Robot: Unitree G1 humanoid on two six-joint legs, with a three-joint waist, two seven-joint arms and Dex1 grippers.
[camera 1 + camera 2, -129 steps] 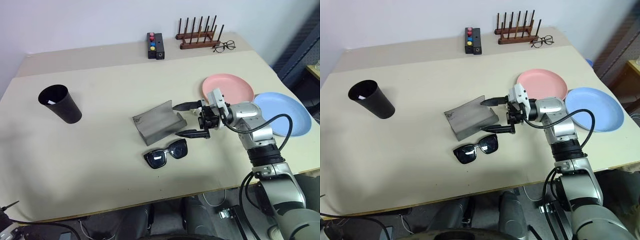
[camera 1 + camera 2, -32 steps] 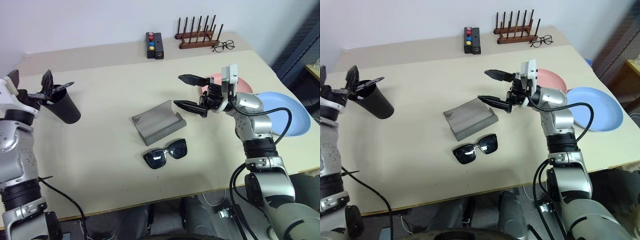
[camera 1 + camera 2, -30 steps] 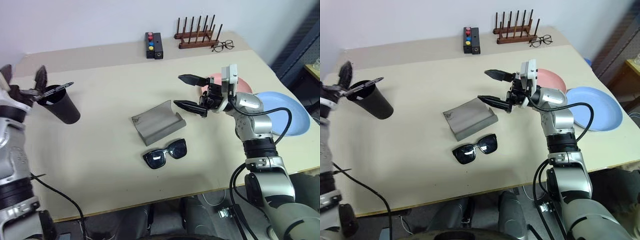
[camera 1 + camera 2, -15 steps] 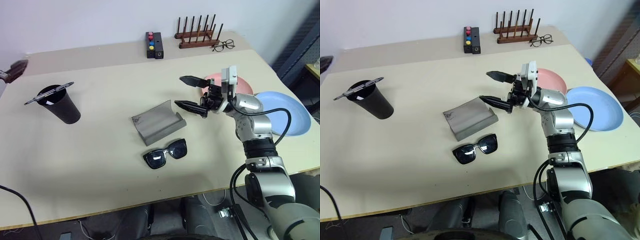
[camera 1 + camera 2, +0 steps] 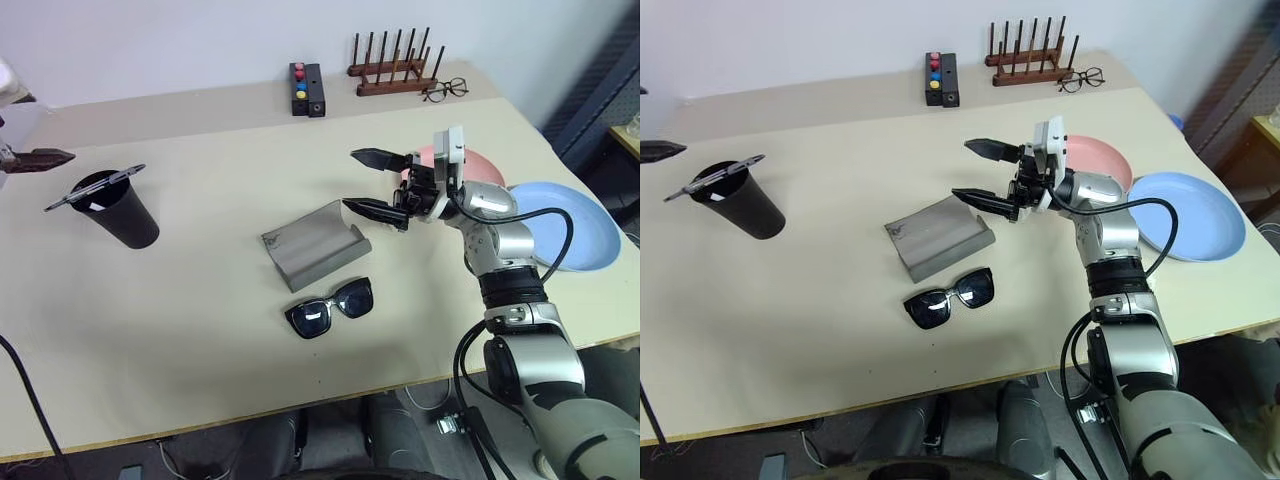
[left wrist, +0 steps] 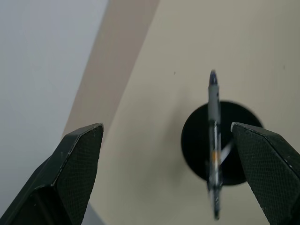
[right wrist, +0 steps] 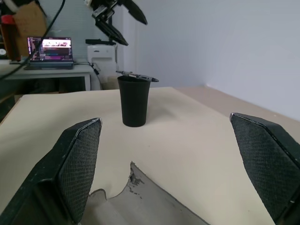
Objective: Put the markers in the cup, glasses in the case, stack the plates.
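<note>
We find the right gripper raised over the beige table, fingers spread wide apart, nothing between them. Just below and beside its lower finger sits the grey felt-like oblong glasses case, lid open, interior bare. Black chunky-framed sunglasses lie on the table just past the case, nearer the table's front edge, not in the case. Behind the gripper, by its wrist, is the salmon pink round plastic plate; light blue round plastic plate lies beside it, further to the right, not stacked; we can't tell if the rims touch.

Left gripper is up and back at the table's far left, fingers wide apart, empty. Directly ahead of it in the wrist view stands the tall tapered matte black plastic cup, upright. One slim marker, black-ended, lies flat across the cup's rim, resting on it, both ends overhanging, not dropped inside. A pale item shows inside the cup; id unclear.

Well beyond the right gripper, at the table's back edge: wooden peg rack, thin wire-rimmed spectacles, black box with coloured buttons.
</note>
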